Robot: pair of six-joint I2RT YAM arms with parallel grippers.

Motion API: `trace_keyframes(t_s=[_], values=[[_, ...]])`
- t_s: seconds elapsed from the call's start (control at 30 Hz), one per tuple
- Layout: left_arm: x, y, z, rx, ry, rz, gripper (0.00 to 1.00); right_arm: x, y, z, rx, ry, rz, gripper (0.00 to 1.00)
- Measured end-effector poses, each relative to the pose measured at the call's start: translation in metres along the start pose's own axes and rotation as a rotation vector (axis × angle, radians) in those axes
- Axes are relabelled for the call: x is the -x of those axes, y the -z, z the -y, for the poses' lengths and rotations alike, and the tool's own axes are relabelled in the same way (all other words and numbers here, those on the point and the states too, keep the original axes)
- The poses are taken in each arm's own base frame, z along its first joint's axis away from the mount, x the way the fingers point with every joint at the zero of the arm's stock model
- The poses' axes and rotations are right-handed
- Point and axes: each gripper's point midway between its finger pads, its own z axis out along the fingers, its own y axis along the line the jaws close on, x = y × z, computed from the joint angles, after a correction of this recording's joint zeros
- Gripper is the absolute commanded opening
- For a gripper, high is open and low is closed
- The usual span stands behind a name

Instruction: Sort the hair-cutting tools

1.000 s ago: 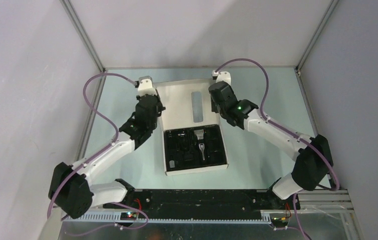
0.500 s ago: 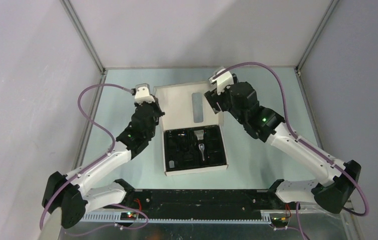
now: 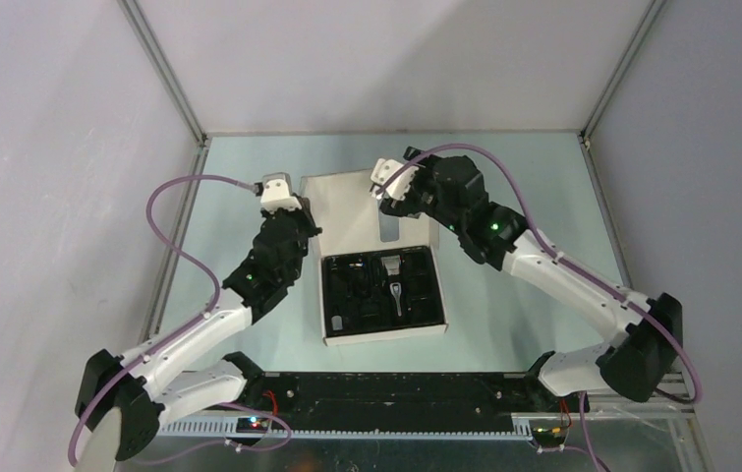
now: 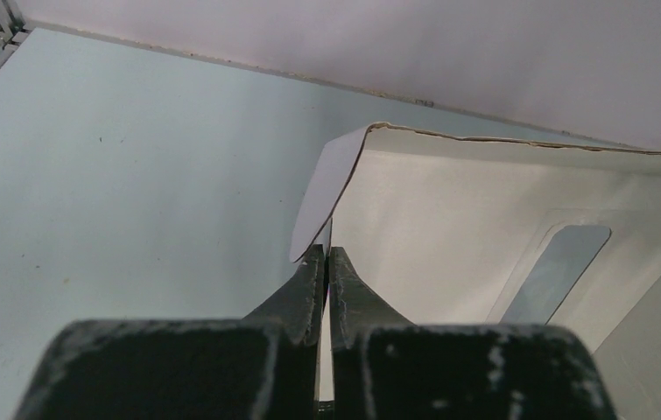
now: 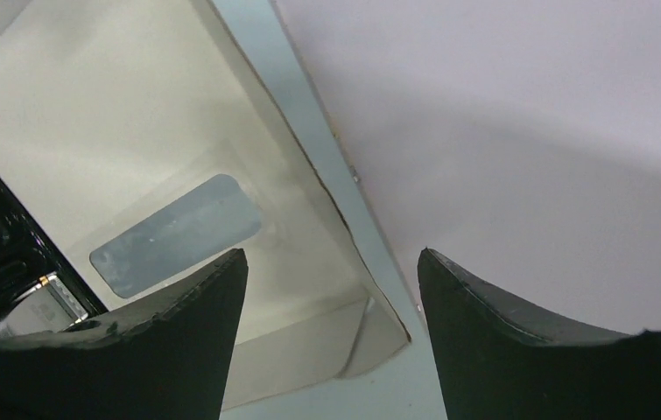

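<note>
We've got the L gripper point(image 4: 327, 262) clamped on the lid's side flap point(image 4: 331, 184), thin card edge squeezed btw its fingers. That's prob. to swing the lid point(image 3: 352, 211) forward and close it over the tray point(image 3: 434, 295). The R gripper point(image 5: 331, 262) hangs above the lid's far-right corner, jaws spread wide w/ nothing btw them, and the lid's window point(image 5: 176, 234) sits just below-left of it. The silver-and-black clipper point(image 3: 393, 273) lies in the tray, back from the R gripper toward its own base. The black attachments point(image 3: 352, 290) sit in slots alongside, on the L gripper's side. W/ the L holding the lid, we judge the R is free to help close it.
</note>
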Motion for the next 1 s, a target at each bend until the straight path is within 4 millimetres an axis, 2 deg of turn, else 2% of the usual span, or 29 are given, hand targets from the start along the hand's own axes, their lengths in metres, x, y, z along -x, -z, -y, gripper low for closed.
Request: trace_keyframes(t_s=[0.13, 0.27, 0.33, 0.4, 0.43, 0.47, 0.53, 0.67, 0.8, 0.9, 0.93, 0.97, 1.0], values=[[0.0, 0.005, 0.0, -0.009, 0.006, 0.005, 0.03, -0.012, -0.019, -0.014, 0.058, 0.062, -0.02, 0.73], [0.0, 0.008, -0.001, -0.015, 0.016, 0.005, 0.03, -0.02, -0.03, -0.02, 0.087, 0.095, -0.026, 0.63], [0.0, 0.01, -0.001, -0.017, 0.022, 0.005, 0.03, -0.019, -0.033, -0.02, 0.095, 0.108, -0.022, 0.51], [0.0, 0.011, -0.001, -0.019, 0.03, 0.007, 0.03, -0.018, -0.036, -0.017, 0.093, 0.119, -0.019, 0.3], [0.0, 0.012, -0.001, -0.02, 0.034, 0.007, 0.04, -0.017, -0.036, -0.016, 0.091, 0.126, -0.018, 0.26], [0.0, 0.013, -0.001, -0.022, 0.035, 0.007, 0.04, -0.016, -0.036, -0.015, 0.09, 0.134, -0.016, 0.16], [0.0, 0.014, -0.001, -0.023, 0.035, 0.006, 0.05, -0.014, -0.036, -0.015, 0.091, 0.142, -0.017, 0.06], [-0.001, 0.015, -0.001, -0.023, 0.047, 0.001, 0.11, -0.017, -0.032, -0.026, 0.122, 0.169, -0.045, 0.0], [-0.005, 0.021, -0.002, -0.029, 0.061, -0.027, 0.27, -0.014, -0.024, -0.029, 0.124, 0.182, -0.065, 0.0], [-0.018, 0.028, -0.005, -0.034, 0.056, -0.083, 0.49, -0.011, -0.017, -0.032, 0.128, 0.189, -0.079, 0.0], [-0.026, 0.032, -0.007, -0.035, 0.057, -0.112, 0.52, -0.01, -0.015, -0.033, 0.128, 0.187, -0.082, 0.0], [-0.025, 0.035, -0.008, -0.038, 0.061, -0.113, 0.59, -0.009, -0.012, -0.034, 0.129, 0.185, -0.087, 0.0], [-0.026, 0.038, -0.008, -0.044, 0.068, -0.124, 0.62, -0.008, -0.011, -0.035, 0.129, 0.18, -0.089, 0.0]])
